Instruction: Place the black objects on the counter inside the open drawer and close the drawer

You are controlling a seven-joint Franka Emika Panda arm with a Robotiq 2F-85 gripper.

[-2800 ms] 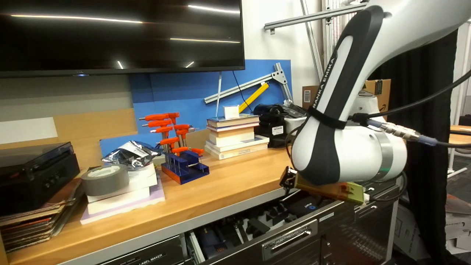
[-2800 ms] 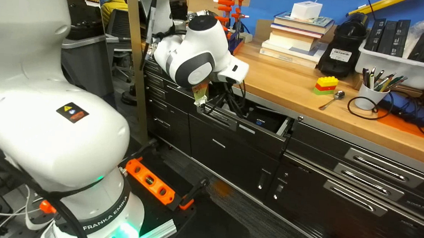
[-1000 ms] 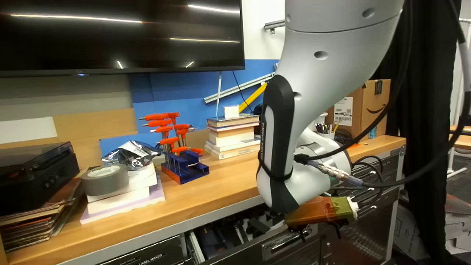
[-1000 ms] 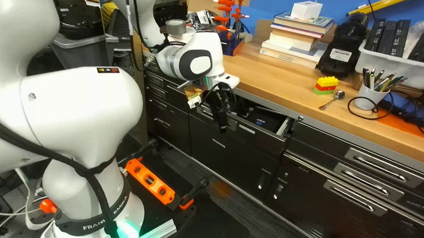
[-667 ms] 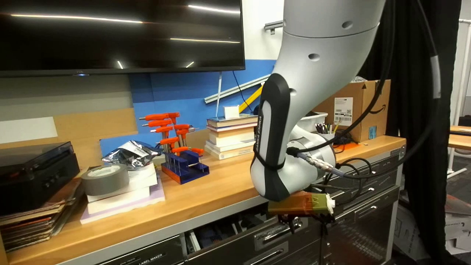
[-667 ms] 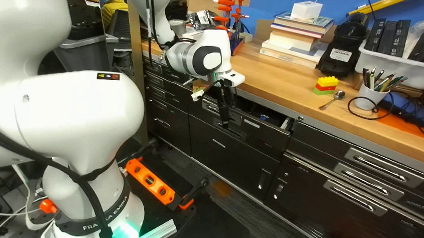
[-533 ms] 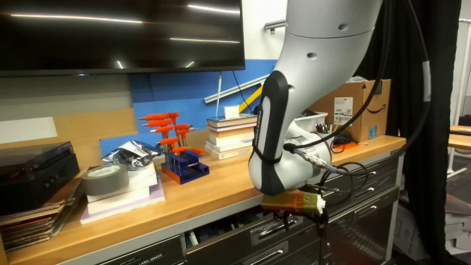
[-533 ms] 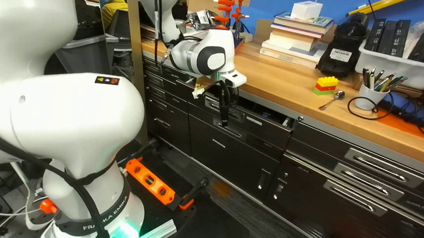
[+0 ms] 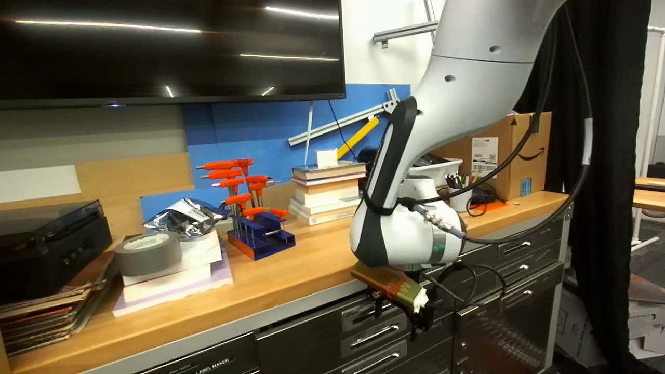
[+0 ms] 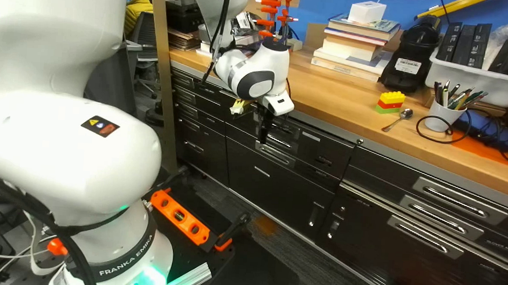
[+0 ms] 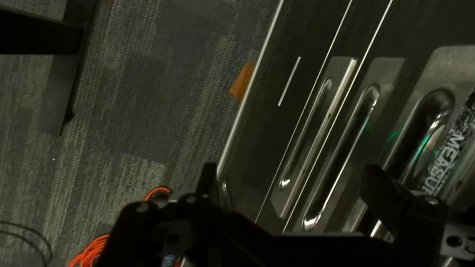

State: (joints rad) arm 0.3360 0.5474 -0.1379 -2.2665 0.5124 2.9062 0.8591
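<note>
The wide dark-grey metal drawer (image 10: pixel 327 148) is sitting under the butcher-block counter (image 9: pixel 322 257), its front standing flush or nearly so. The Robotiq gripper (image 11: pixel 289 168) is hanging in front of it, its fingers (image 11: pixel 207 180) standing wide apart, with the lower drawer handles (image 11: pixel 343 167) showing between them; whether it is touching the drawer, one cannot tell. On the counter, orange T-handle hex keys (image 9: pixel 224 165) are standing in a blue rack (image 9: pixel 267 246) at left, a book stack (image 9: pixel 330 195) rising to their right. Farther right, a toy-brick block (image 10: pixel 390 102) and a spoon (image 10: pixel 397 120) are lying near a pen cup (image 10: pixel 445 113).
</note>
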